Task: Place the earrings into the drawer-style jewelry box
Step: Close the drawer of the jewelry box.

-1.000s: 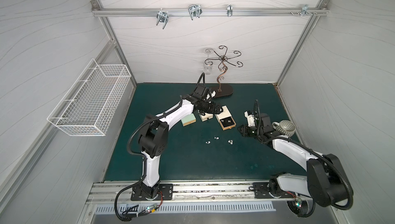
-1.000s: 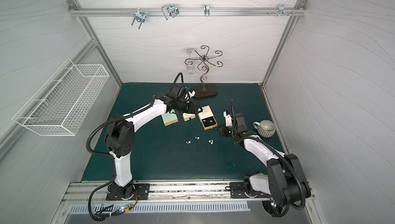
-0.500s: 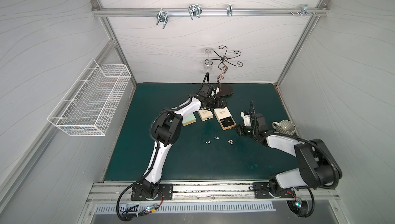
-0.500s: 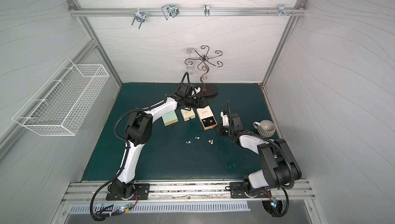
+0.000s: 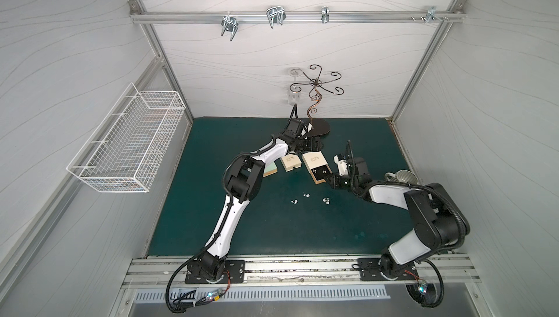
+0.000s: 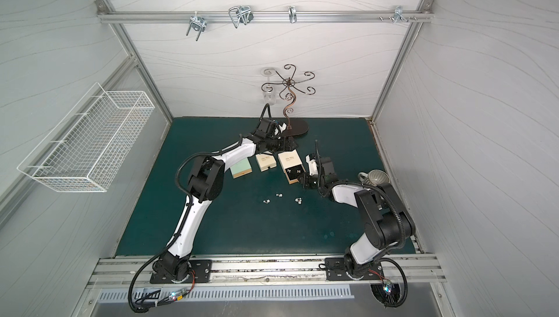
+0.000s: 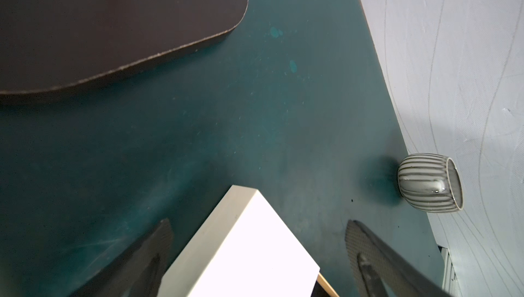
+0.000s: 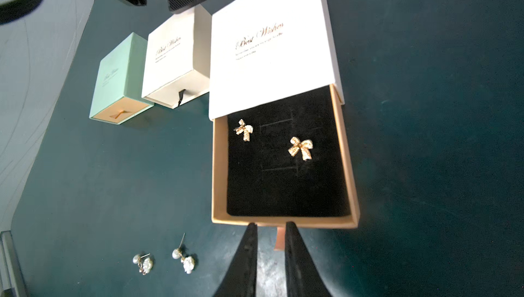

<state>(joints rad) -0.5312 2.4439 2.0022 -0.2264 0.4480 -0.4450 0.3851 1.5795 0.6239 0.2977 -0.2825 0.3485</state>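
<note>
The drawer-style jewelry box is a white sleeve with its tan drawer pulled out. Two gold bow earrings lie on its black lining. More earrings lie loose on the mat, and two pearl ones show in the right wrist view. My right gripper is at the drawer's front, its fingers a narrow gap apart around the copper pull tab without pinching it. My left gripper stands open astride the sleeve's far end.
A smaller white box and a mint box sit left of the drawer box. A dark jewelry stand is at the back, a striped mug by the right wall, a wire basket on the left wall.
My left gripper has shifted right, from the smaller white box to the drawer box's far end. My right gripper has moved left, up to the drawer's front edge.
</note>
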